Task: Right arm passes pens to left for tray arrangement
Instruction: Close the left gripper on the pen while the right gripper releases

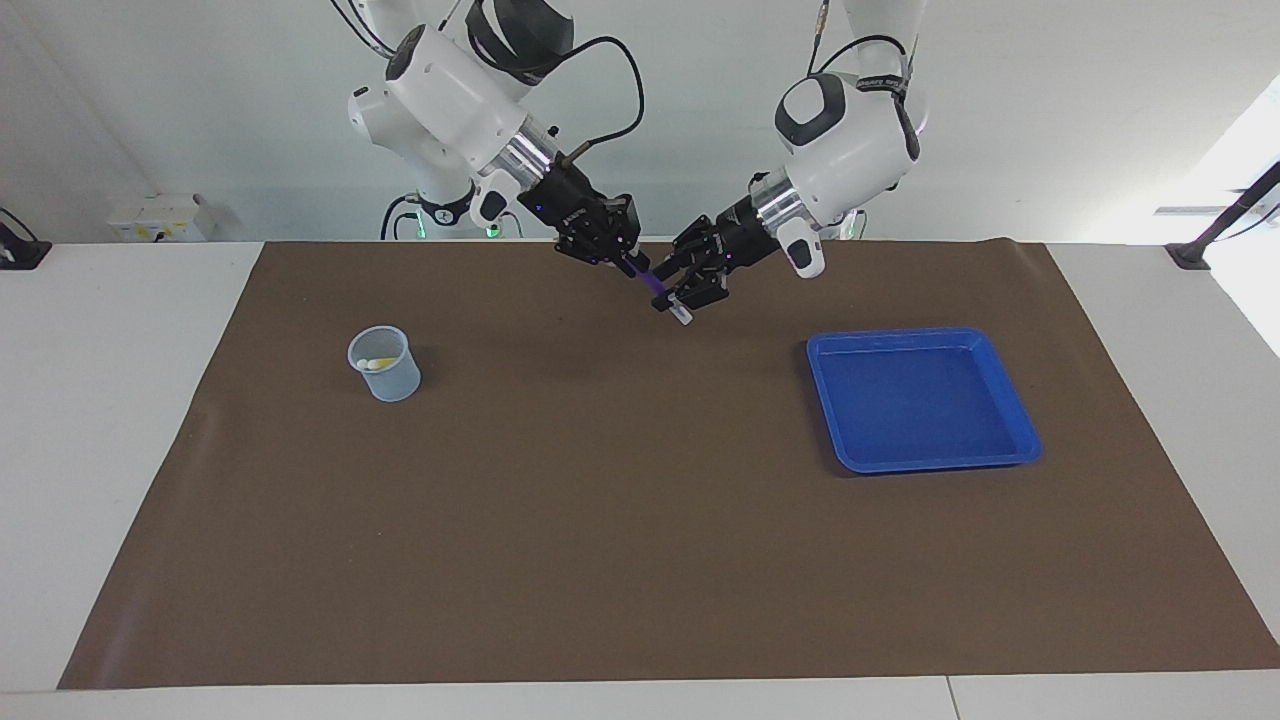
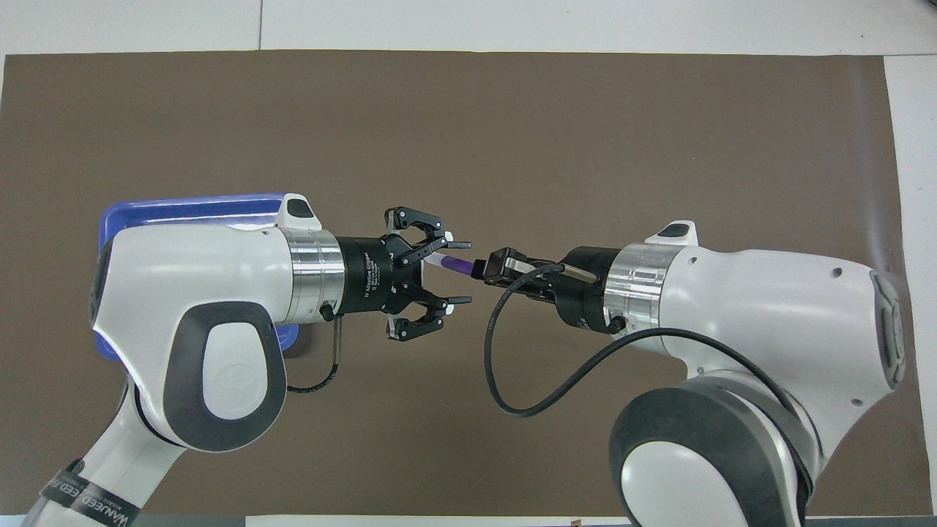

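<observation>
We have the purple pen up in the air over the brown mat, off to the side of the tray, and it is the hinge of this handover. The right tool is pinching the pen at one end, fingers pressed tight on the barrel. The pen's long axis runs straight from that tool toward the left tool, pale tip leading, sloping down a little in the facing view.

The left tool has its fingers spread to either side of that pale tip, a gap showing on both sides, so we judge no grip is made yet on its part. It faces the pen head-on, the tip lying inside its span, nearer one finger than the other.

What we need next, we think, is a squeeze across the barrel before the right tool lets go. The tray sits bare at the left arm's end of the tabletop. A cup stands at the right arm's end, pale pen ends showing inside.
</observation>
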Available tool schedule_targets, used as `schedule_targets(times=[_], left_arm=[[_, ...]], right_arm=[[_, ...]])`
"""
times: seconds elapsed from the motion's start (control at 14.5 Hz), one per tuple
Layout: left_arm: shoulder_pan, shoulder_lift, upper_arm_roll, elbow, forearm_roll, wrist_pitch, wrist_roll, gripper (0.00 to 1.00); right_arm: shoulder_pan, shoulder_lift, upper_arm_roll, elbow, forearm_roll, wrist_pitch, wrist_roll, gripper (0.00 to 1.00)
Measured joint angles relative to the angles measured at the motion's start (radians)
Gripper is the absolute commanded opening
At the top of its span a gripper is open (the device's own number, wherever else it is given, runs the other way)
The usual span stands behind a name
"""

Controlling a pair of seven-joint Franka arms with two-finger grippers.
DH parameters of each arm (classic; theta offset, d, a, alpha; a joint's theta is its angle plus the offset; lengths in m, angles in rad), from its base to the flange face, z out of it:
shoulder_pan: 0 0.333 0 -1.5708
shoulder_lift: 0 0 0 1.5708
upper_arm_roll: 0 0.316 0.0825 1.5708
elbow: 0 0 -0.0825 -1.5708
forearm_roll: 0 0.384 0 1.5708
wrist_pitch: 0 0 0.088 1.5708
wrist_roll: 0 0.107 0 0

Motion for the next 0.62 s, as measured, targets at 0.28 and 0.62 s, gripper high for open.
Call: schedule_targets(times=[0.28, 0.62], left_arm=[[0.0, 0.0, 0.001, 0.0, 0.0, 0.001, 0.003, 0.14], [0.001, -0.002, 0.005, 0.001, 0.0, -0.001, 0.047, 0.0]], right_arm=[[0.0, 0.0, 0.0, 0.0, 0.0, 0.0, 0.0, 0.0], [0.0, 0.0, -0.001, -0.001, 0.001, 0.004, 0.0, 0.0]])
